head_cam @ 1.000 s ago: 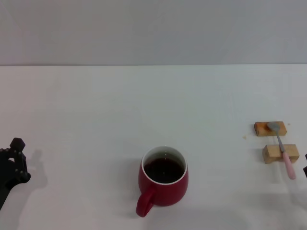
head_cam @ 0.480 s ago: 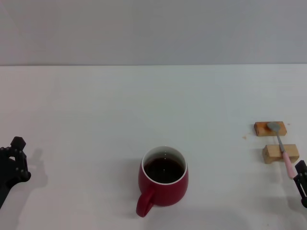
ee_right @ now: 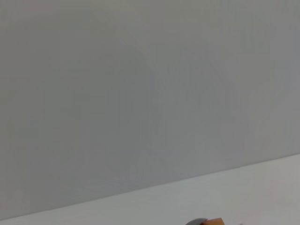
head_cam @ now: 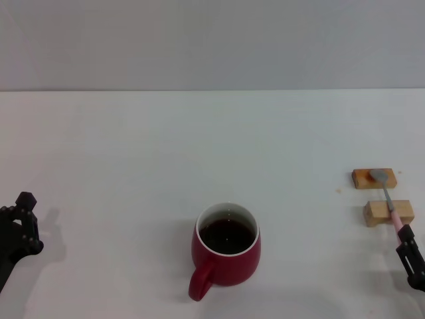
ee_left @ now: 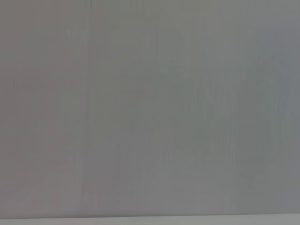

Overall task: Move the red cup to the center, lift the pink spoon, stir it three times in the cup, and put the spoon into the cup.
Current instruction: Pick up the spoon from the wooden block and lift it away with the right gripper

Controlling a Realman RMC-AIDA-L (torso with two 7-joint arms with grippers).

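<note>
A: Item count?
B: I see one red cup (head_cam: 226, 250) at counter (head_cam: 133, 166) centre, one pink spoon (head_cam: 389, 203) bridging two wooden blocks (head_cam: 374, 178) at right.
A: Fingers?
B: Right gripper (head_cam: 410, 258) beside the spoon handle, left gripper (head_cam: 18, 229) parked; I cannot tell either's state.

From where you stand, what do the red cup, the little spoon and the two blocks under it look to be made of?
The red cup looks like glazed ceramic: glossy dark red outside, white inside. The pink spoon seems to have a dull grey metal bowl and a pale pink handle, perhaps plastic. The two blocks look like unfinished wood, tan and orange-brown.
</note>
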